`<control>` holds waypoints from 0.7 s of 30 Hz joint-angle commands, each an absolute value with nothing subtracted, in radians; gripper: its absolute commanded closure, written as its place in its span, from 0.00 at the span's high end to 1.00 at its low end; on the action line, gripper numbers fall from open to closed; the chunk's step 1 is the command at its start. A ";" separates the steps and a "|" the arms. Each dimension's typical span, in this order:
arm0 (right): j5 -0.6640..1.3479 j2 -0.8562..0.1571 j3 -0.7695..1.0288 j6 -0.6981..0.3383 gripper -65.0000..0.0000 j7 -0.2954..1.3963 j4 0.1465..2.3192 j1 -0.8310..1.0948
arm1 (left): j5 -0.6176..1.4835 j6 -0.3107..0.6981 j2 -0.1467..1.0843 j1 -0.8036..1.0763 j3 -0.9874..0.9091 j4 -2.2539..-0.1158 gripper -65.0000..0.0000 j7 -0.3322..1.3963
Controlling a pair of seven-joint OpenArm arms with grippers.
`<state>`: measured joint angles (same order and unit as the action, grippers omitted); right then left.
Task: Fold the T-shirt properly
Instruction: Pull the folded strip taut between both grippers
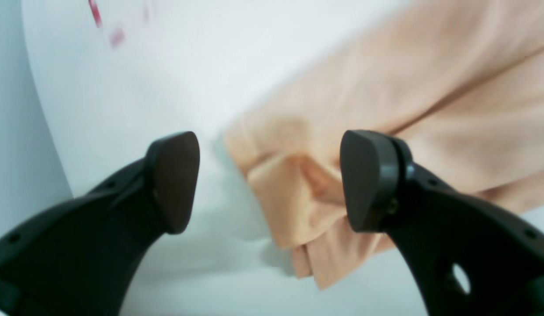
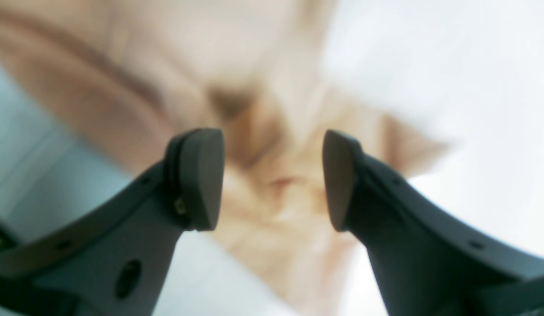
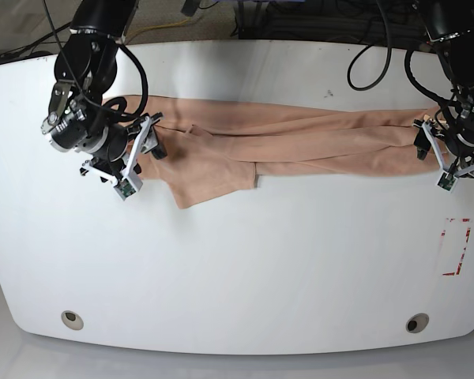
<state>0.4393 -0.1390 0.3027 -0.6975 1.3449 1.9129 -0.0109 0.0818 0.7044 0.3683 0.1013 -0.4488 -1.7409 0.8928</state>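
A: Report the position of the T-shirt point(image 3: 245, 142).

B: It lies on the white table point(image 3: 237, 268), drawn out into a long narrow band along the far half, running almost from one arm to the other. One flap hangs down toward the near side on the base view's left part. The yellow print cannot be seen.

A: State of the left gripper point(image 1: 269, 180)?

B: Jaws spread apart, nothing between the pads. In its wrist view a bunched, layered end of the shirt point(image 1: 298, 206) lies on the table under the gap, beside the right-hand pad. Contact with that pad cannot be confirmed.

A: And the right gripper point(image 2: 272, 180)?

B: Also released. Both fingers stand clear of each other, with blurred peach cloth point(image 2: 272, 131) below them; nothing is pinched.

A: Anything else on the surface?

B: A red rectangular marking point(image 3: 456, 246) near the edge on the base view's right, well apart from the shirt.
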 commanded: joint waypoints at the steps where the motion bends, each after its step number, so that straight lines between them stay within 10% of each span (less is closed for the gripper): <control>1: 0.369 -0.143 0.323 -0.698 0.53 1.317 1.870 -0.077 | 0.128 0.698 0.395 0.090 -0.455 -1.762 0.72 0.900; 21: 0.203 -0.170 0.349 -0.698 0.53 1.067 1.458 -0.156 | 0.008 0.698 0.355 0.061 -0.381 -1.483 0.59 0.877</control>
